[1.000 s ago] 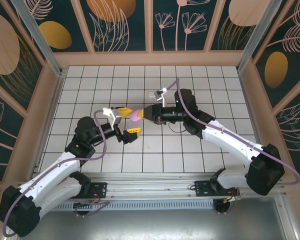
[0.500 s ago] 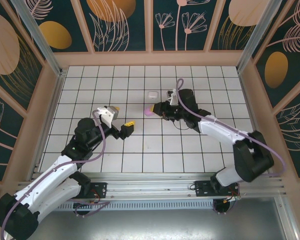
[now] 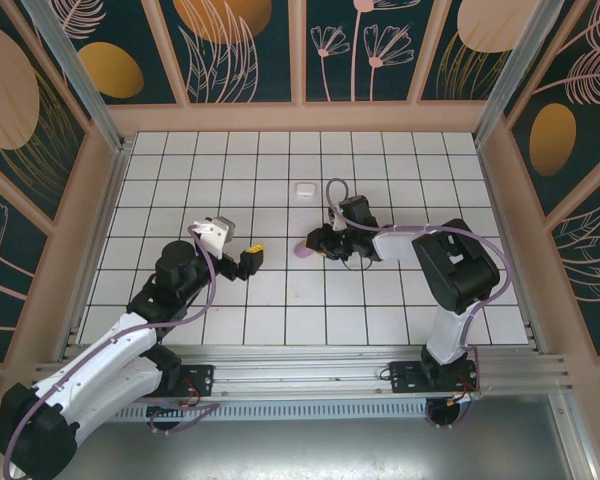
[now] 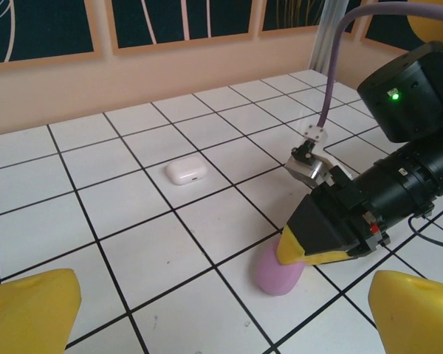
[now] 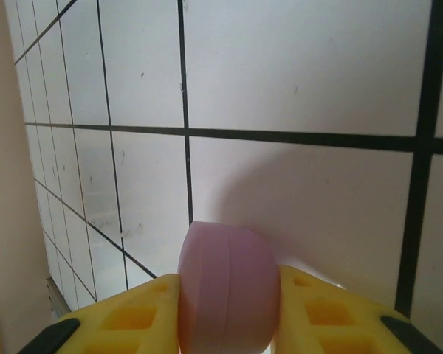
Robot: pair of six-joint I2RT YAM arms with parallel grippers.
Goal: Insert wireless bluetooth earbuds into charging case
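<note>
The white charging case (image 3: pixel 303 188) lies shut on a tile toward the back of the floor, apart from both arms; in the left wrist view the charging case (image 4: pixel 186 172) sits left of the right arm. The earbuds are out of view. My right gripper (image 3: pixel 313 246) is low over the floor and shut on a flat purple oval piece (image 3: pixel 305 247). Its yellow pads press both sides of the purple piece (image 5: pixel 229 295), whose lower end rests on a tile (image 4: pixel 278 271). My left gripper (image 3: pixel 242 240) stands wide open and holds nothing, a tile left of the purple piece.
Wooden walls (image 3: pixel 300 118) ring the tiled floor. The right arm's black wrist and purple cable (image 4: pixel 340 66) lie across the right side of the left wrist view.
The right gripper has carried the purple piece to the right, away from the left gripper, and down onto the floor. The left gripper has drawn back slightly, staying open.
</note>
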